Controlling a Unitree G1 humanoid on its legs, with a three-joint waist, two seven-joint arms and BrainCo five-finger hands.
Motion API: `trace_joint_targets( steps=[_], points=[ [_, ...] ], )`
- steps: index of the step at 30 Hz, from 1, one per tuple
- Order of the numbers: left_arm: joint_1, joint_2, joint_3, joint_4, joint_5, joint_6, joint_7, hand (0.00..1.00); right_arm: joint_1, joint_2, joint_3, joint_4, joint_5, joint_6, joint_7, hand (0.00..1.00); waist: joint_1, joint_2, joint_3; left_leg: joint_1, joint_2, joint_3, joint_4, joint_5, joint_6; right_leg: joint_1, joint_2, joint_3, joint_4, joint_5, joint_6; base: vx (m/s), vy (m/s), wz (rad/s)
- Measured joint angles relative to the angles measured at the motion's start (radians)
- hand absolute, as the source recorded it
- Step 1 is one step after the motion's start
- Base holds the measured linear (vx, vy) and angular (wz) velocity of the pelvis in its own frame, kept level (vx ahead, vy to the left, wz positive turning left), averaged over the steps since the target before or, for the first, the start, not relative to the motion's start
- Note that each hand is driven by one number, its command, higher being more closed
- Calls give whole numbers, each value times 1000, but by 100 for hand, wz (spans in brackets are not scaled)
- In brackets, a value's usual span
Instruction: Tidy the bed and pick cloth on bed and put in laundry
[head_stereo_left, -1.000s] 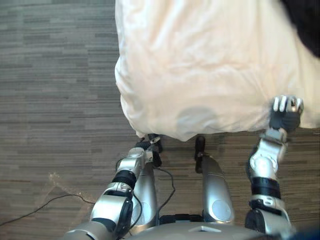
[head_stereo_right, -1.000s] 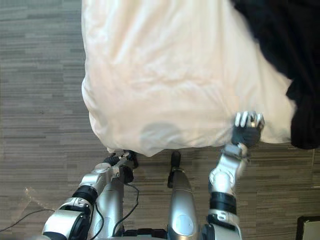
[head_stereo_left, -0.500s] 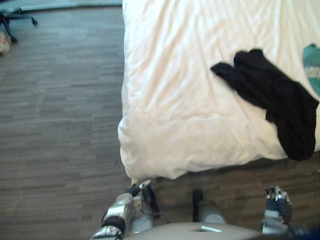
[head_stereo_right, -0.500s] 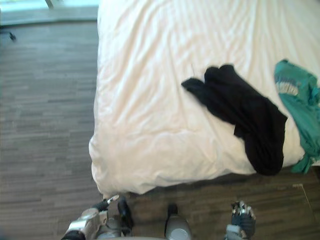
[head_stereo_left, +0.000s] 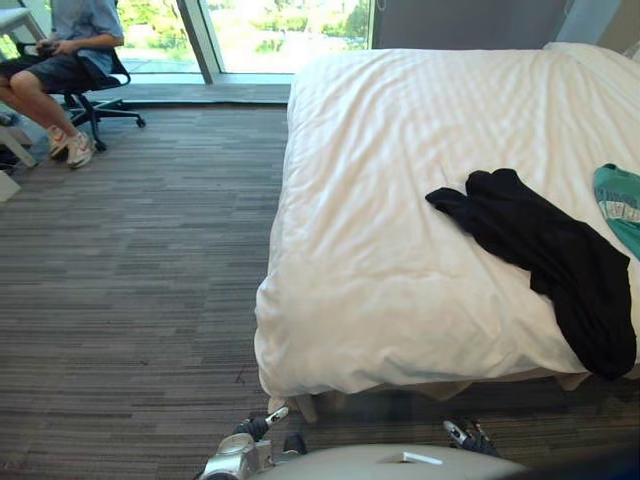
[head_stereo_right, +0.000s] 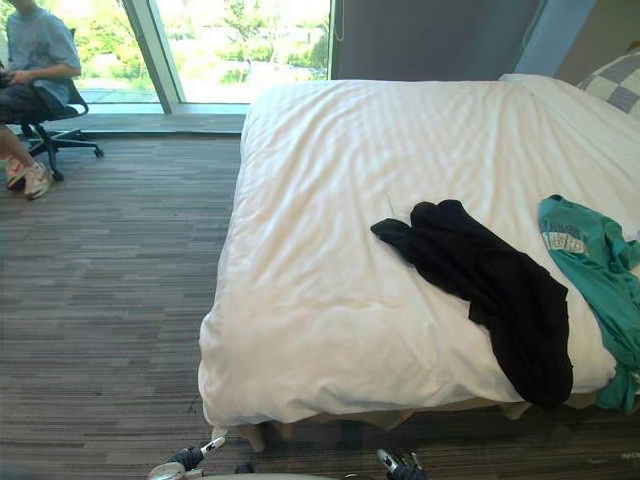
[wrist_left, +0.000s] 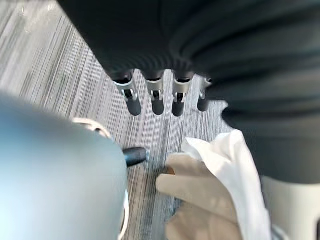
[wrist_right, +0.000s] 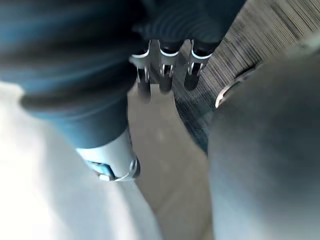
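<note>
Left hand (wrist_left: 159, 96), right hand (wrist_right: 165, 75) show fingers apart, empty; right eye view adds a checked pillow (head_stereo_right: 612, 85).

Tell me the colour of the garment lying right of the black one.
The garment is teal green; right eye view shows it best.

Your bed (head_stereo_left: 380, 300) stands on a grey striped carpet (head_stereo_left: 130, 280); a white duvet (head_stereo_right: 330, 180) covers it and hangs over the near edge and the left side, with light wrinkles near the near left corner. On the duvet, toward the right, you see a black cloth (head_stereo_left: 550, 250) lying long and loose; its lower end hangs over the near edge. Just beside it, further right, a teal cloth (head_stereo_right: 590, 260) lies and also hangs over that edge; a strip of duvet shows between the two. At the far right you see a checked pillow (head_stereo_right: 612, 92). On the carpet, far left, a chair (head_stereo_left: 118, 68) stands; a person (head_stereo_left: 85, 20) sits on it.
</note>
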Motion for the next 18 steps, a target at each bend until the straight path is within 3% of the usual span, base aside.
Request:
trace_joint_targets(
  steps=[3, 5, 6, 7, 8, 11, 14, 18],
  points=[
    [4, -1, 6, 0, 5, -17, 8, 0, -19, -30, 29, 27, 1, 12, 1, 0, 8, -3, 0, 11, 12, 25, 9, -20, -4, -7, 3, 41, 0, -3, -5, -33, 29, -32],
    [6, 0, 51, -1, 4, -30, 8, 0, -38, -32, 40, 32, 0, 14, 1, 0, 14, -9, 3, -29, 20, 26, 135, -89, -11, -22, 8, 107, -1, 10, -13, 17, 33, -80],
    [6, 0, 69, -1, 3, -43, 7, 0, -41, -38, 40, 33, -1, 13, 3, 0, 21, -6, 1, -61, 32, -38, 233, -142, 0, -33, 17, 148, -1, 19, -10, 40, -12, -83],
    [6, 0, 69, -1, 1, -47, 7, 0, -42, -45, 40, 35, -1, 10, 4, 0, 26, 0, 1, -70, 38, -81, 265, -165, -3, -39, 25, 170, -1, 27, -3, 55, -31, -113],
    [6, 0, 62, 2, 2, -49, 6, 0, -42, -61, 42, 39, -1, 3, 3, 0, 32, 33, 5, -71, 50, -109, 288, -205, -15, -49, 39, 201, -5, 40, 0, 54, -4, -85],
    [4, 15, 25, 19, 5, -59, -1, 0, -32, -62, 43, 50, 1, -13, 3, 0, 6, 27, 6, -54, 33, -77, 256, -202, -8, -62, 23, 223, -9, 53, 10, 33, 79, -40],
    [-8, 18, 12, 26, 9, -40, -29, 0, -19, -56, 51, 49, 8, -29, 3, 0, -15, 16, 17, 0, 2, -54, 162, -163, 2, -65, 3, 231, -6, 59, 21, 33, 73, -15],
    [-20, 1, -17, 31, 29, -13, -42, 0, -6, -52, 76, 42, 13, -61, 4, 0, -15, 6, 21, 57, -3, -14, 85, -138, 6, -81, 1, 230, 36, 64, 27, 18, 28, -25]
  ],
)
